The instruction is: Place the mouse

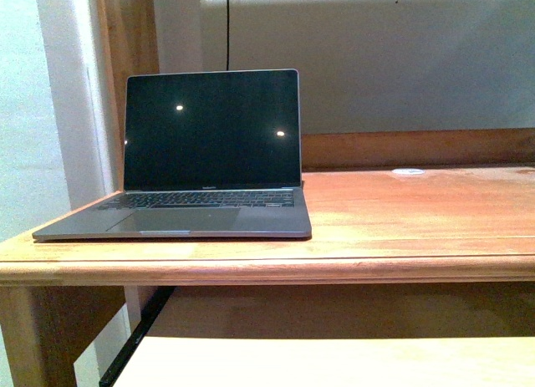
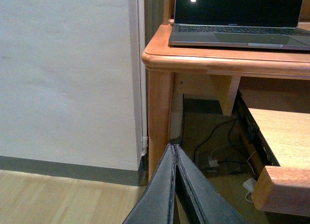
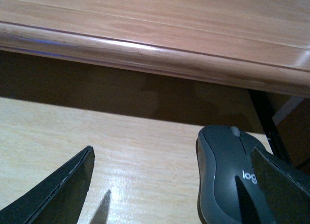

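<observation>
The dark grey mouse [image 3: 225,178] lies on a pale wooden pull-out shelf [image 3: 97,137] under the desk top's rounded front edge [image 3: 145,52]. My right gripper [image 3: 169,187] is open just above the shelf. The mouse sits between the jaws, close against one finger [image 3: 283,185] that partly covers it; the other finger [image 3: 58,195] is well apart from it. My left gripper [image 2: 174,154] is shut and empty, low beside the desk's left leg [image 2: 160,117]. Neither gripper nor the mouse shows in the front view.
An open dark laptop [image 1: 209,153] stands on the left of the wooden desk [image 1: 401,211]; it also shows in the left wrist view [image 2: 240,21]. A small white disc [image 1: 409,171] lies at the desk's back. Cables [image 2: 213,156] lie on the floor under the desk.
</observation>
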Robot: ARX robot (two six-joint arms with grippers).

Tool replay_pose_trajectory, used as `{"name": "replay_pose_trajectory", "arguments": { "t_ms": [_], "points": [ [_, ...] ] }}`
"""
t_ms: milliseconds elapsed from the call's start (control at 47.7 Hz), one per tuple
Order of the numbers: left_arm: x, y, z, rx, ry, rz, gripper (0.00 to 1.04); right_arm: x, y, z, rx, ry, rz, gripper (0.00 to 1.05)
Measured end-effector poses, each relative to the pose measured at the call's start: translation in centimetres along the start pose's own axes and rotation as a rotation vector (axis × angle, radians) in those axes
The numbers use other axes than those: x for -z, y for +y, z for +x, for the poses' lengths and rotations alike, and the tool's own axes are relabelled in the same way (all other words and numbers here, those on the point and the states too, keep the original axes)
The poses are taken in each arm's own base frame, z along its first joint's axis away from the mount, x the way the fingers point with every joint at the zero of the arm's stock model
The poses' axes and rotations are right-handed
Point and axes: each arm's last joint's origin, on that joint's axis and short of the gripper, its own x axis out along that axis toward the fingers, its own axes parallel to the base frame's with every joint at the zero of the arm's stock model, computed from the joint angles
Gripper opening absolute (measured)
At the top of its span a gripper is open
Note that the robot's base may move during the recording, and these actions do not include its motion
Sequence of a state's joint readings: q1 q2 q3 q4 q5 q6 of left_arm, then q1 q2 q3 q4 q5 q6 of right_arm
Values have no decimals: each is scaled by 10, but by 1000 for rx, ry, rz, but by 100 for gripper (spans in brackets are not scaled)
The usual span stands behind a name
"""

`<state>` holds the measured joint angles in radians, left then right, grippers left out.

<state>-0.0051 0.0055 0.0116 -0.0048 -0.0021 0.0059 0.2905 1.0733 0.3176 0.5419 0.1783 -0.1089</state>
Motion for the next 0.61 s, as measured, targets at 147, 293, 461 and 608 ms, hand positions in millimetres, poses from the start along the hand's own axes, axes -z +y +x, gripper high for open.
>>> {"name": "replay_pose_trajectory", "arguments": {
  "t_ms": [147,293,461,608],
  "points": [
    [0,0,0,0,0,0,3,-2,1,14,17,5,-25,97],
    [0,0,0,0,0,0,3,-2,-5,27,56,21,-44,97],
    [0,0,0,0,0,0,3,-1,-18,34,108,50,-53,97],
    [0,0,0,0,0,0,3,0,-30,32,115,93,-49,97]
  ]
}}
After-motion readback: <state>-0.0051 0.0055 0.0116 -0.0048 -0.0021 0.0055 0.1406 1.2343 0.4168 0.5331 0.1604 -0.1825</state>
